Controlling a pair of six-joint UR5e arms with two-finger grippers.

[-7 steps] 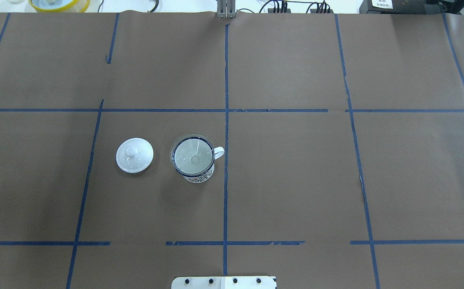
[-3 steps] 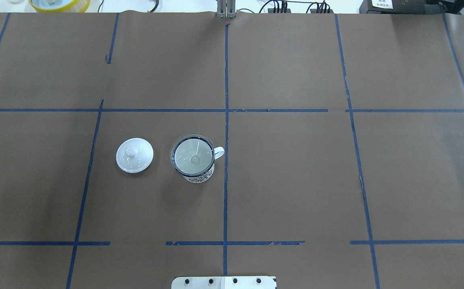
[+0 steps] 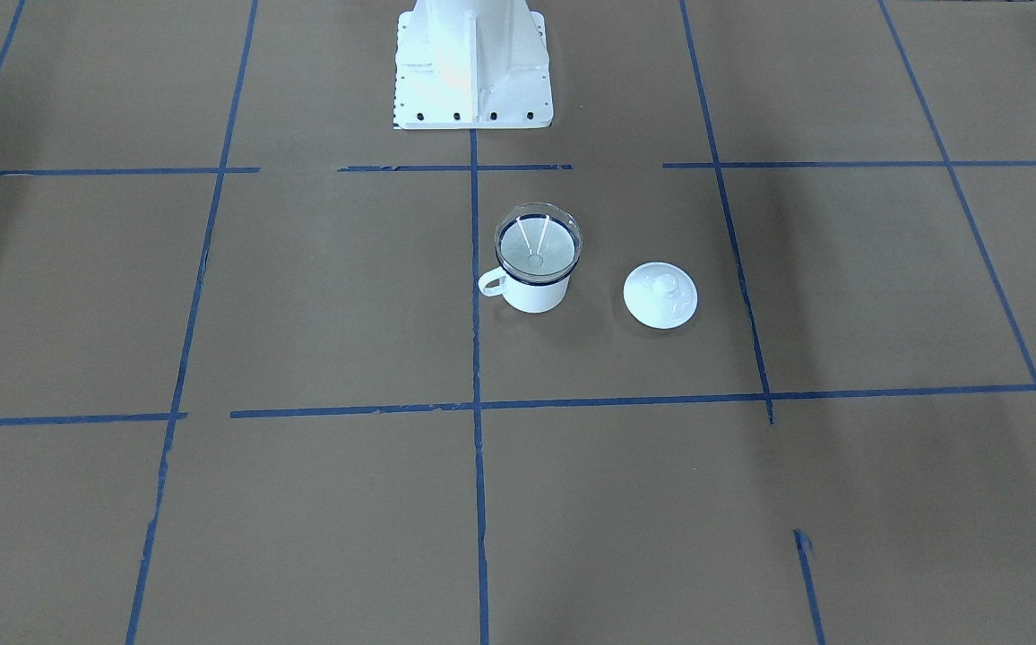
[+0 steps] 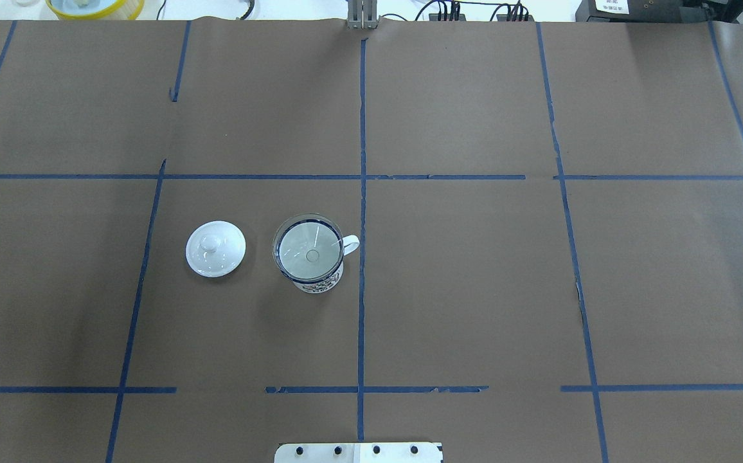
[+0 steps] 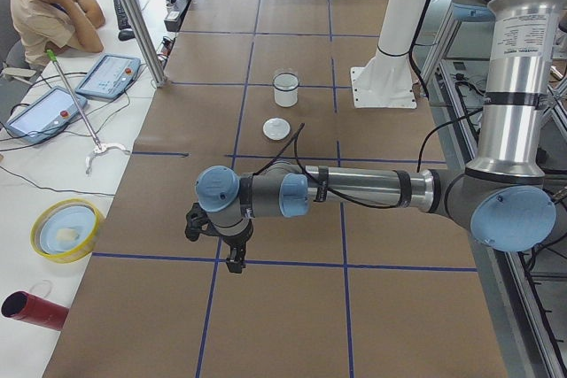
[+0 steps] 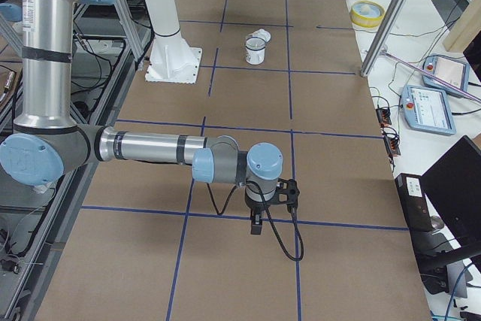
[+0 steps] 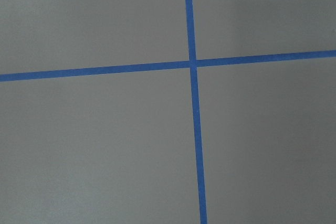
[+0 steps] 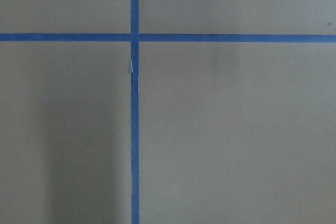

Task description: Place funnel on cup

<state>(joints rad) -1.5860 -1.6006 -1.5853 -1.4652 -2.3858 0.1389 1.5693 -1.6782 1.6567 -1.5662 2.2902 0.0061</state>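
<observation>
Left gripper (image 5: 232,261): seen only in the exterior left view, lower centre of the frame, pointing down over the brown-papered table (image 4: 474,289). It is small and dark, and its fingers are apart.

Right gripper (image 6: 257,225): seen only in the exterior right view, lower centre, pointing down above a blue tape line (image 4: 362,128). Here too the fingers are apart.

Wrist views: each shows only paper and a tape crossing. Neither shows any fingers or objects.

Funnel (image 4: 308,247): clear plastic, seated upright in the mouth of the cup (image 4: 320,281). Its spout shows as a small circle inside, and its rim is hard to separate from the cup's dark blue rim.

Cup: white enamel mug, left of centre in the overhead frame. It stands just left of the middle vertical tape line, with its loop handle toward that line.

Lid (image 4: 215,248): round and white with a knob. It lies flat to the frame-left of the cup, near it but apart.

Robot base plate (image 4: 358,452): cut off by the bottom edge of the overhead frame.
</observation>
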